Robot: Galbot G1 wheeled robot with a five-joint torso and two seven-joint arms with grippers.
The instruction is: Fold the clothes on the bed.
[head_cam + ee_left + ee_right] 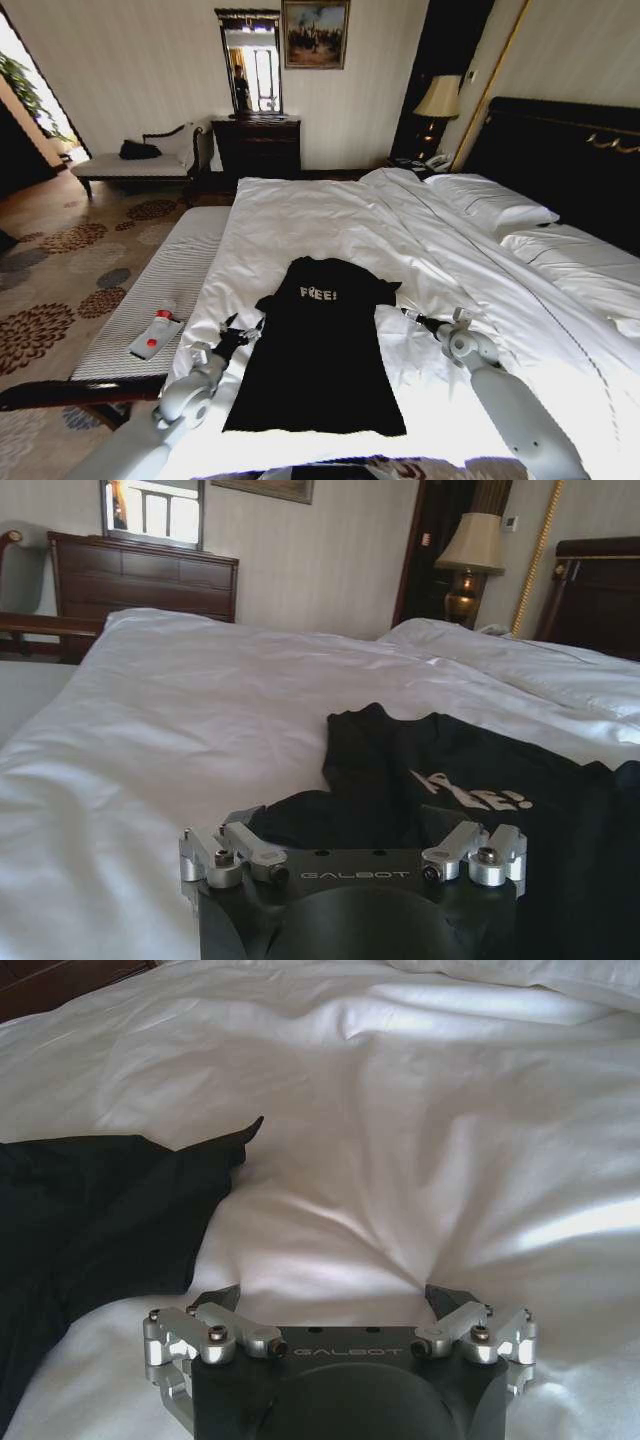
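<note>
Two pincers open: left pincer point(240, 333) at the T-shirt point(318, 350) sleeve edge, right pincer point(418, 320) on the duvet point(330, 220) just beside the other sleeve. T-shirt lies flat on the bed point(560, 150), long axis toward the robot, collar at the far end.

This is a bedroom, perhaps in a hotel. A large bed point(330, 215) with white linen and pillows point(490, 203) stands against a tall dark headboard point(560, 150). A lit lamp point(438, 100), a dark dresser point(256, 146) under a mirror point(250, 62), a framed painting point(315, 33), a chaise point(140, 160) and patterned carpet point(60, 270) furnish it.
</note>
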